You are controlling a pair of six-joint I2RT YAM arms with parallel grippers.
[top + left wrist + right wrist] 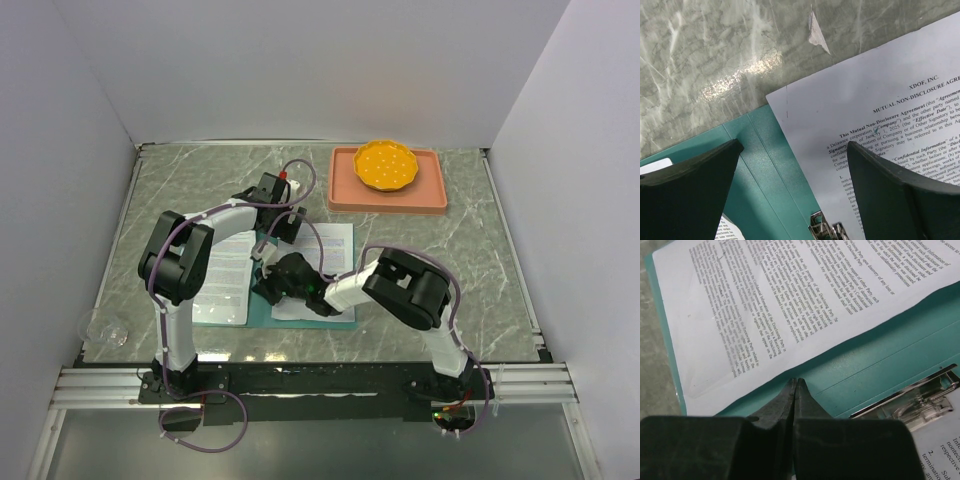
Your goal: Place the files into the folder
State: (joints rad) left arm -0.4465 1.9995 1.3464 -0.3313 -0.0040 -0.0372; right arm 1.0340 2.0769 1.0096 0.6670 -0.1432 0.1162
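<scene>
The teal folder (300, 322) lies open and flat in the middle of the table. One printed sheet (225, 285) lies on its left half and another (335, 245) on its right half. My left gripper (283, 228) is open above the folder's far edge. In its wrist view it (795, 150) straddles the folder's spine (765, 165) and the corner of the agreement sheet (880, 115), with the metal clip (827, 230) below. My right gripper (275, 283) is shut and empty. In its wrist view its tips (796, 382) rest over the teal folder (880, 360) at the edge of a sheet (765, 305).
A salmon-pink tray (388, 203) with a yellow plate (387, 165) stands at the back right. A clear cup (105, 330) lies near the front left edge. A small torn paper scrap (817, 32) lies on the marble table beyond the folder.
</scene>
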